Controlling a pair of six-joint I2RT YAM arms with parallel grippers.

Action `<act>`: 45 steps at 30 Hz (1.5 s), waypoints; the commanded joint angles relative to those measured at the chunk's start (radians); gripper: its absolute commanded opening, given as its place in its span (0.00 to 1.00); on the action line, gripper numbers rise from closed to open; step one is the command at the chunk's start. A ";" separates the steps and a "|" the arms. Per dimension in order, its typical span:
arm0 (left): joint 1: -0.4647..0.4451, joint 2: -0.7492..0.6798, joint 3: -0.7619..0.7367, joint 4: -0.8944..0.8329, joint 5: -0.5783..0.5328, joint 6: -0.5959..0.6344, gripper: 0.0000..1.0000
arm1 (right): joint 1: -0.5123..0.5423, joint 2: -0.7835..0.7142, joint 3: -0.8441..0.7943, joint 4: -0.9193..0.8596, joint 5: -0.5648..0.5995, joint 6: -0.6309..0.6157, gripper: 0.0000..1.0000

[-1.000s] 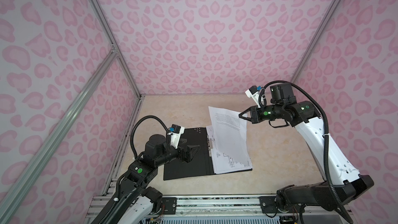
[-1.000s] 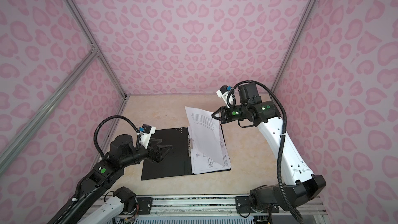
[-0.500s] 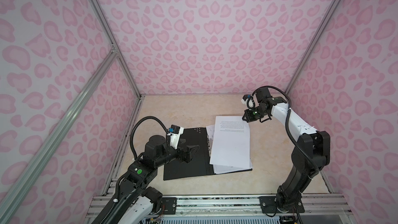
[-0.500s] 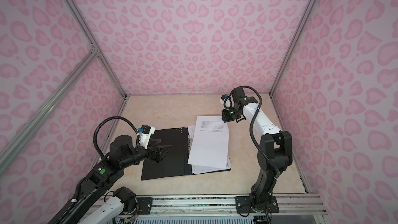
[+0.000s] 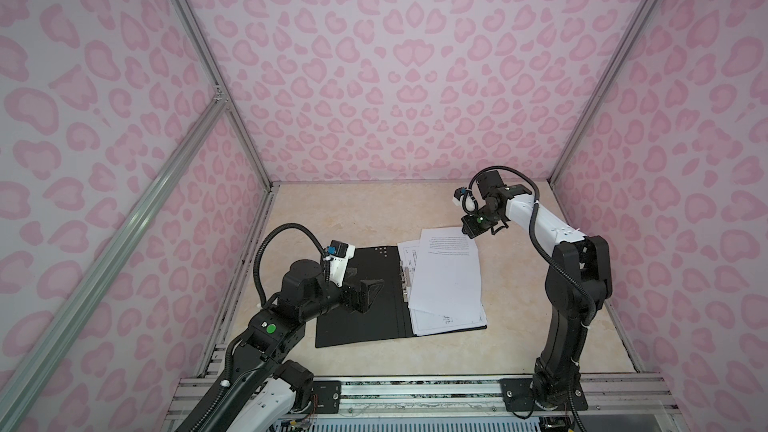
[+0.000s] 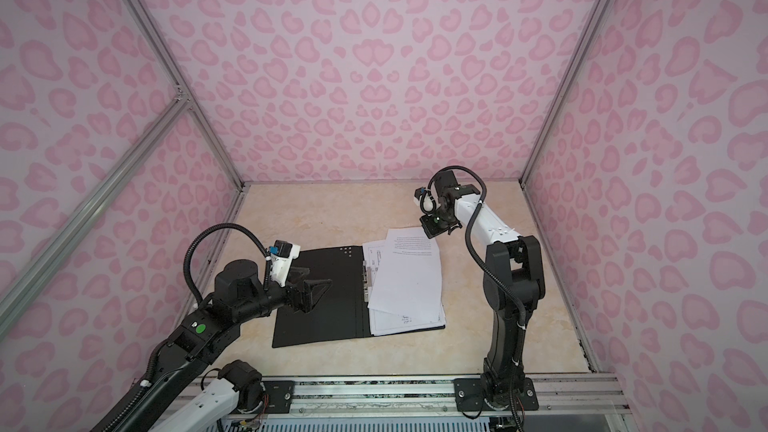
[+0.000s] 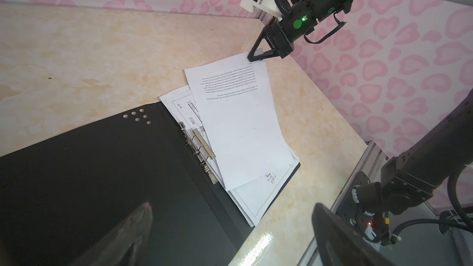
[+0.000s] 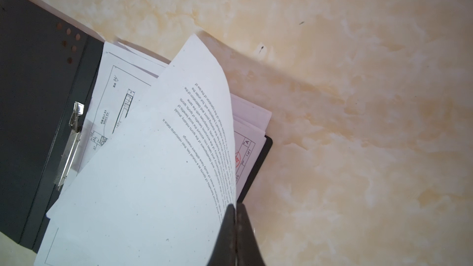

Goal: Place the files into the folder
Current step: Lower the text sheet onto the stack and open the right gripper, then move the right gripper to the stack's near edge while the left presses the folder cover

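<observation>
Step in hand: judged to be setting one sheet down onto the stack already in the folder, not yet let go.
Left claw (image 5: 365,281): spread wide, holding nothing, poised high over the black left cover, not touching it.
Left arm pose: reaching forward from the near-left base, forearm close to level, fingers aimed toward the spine.
Folder (image 5: 357,326): open flat on the table (image 5: 340,218), black inside up; left cover right under the left claw, right half buried under paper.
Spine clip (image 7: 202,147): just ahead of the left claw's tips, between them and the paper.
Files (image 5: 451,322): piled on the folder's right half, past the clip from the left claw; drawing sheet (image 8: 115,98) peeking out beneath.
Top sheet (image 5: 446,272): lying askew across the pile, far end overhanging the folder's far edge, far right corner curled up into the right claw.
Right claw (image 8: 235,209): pressed fully together on that corner, nothing else in it.
Right arm pose: rising upright from the near-right base, elbow high, forearm stretched toward the back wall, wrist bent so the tips point down at the paper.
Next move: probably calls for swinging the pinched corner to square the sheet with the pile, lowering it, then parting the jaws; thin paper, so likely to drag or buckle if pulled sideways too fast.
</observation>
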 commanded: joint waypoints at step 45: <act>-0.122 0.203 -0.078 0.021 -0.082 -0.190 0.94 | -0.034 0.009 -0.253 0.433 -0.123 0.290 0.99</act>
